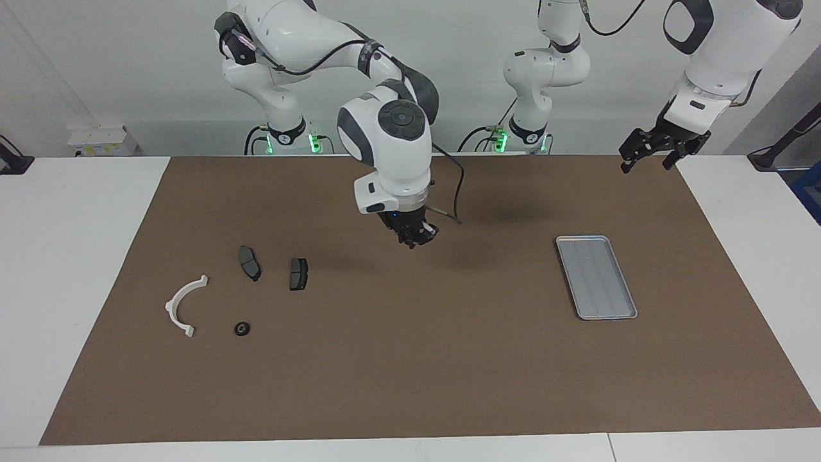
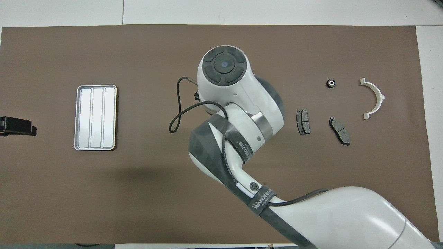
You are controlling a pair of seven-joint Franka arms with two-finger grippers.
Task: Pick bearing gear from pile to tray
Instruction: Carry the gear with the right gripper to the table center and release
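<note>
The pile lies toward the right arm's end of the mat. In it are a white half-ring bracket (image 1: 183,305) (image 2: 375,98), two dark brake pads (image 1: 249,262) (image 1: 298,274) and one small black round bearing gear (image 1: 242,328) (image 2: 331,83). My right gripper (image 1: 417,239) hangs shut above the middle of the mat, between the pile and the tray. I cannot make out whether a small part sits between its fingertips, and its own wrist hides it in the overhead view. The silver tray (image 1: 596,277) (image 2: 96,117) lies empty toward the left arm's end. My left gripper (image 1: 646,165) (image 2: 17,126) waits open in the air.
A brown mat (image 1: 410,385) covers most of the white table. A black cable (image 2: 180,114) loops off the right wrist above the mat. The left gripper hangs by the middle of the mat's edge at the left arm's end.
</note>
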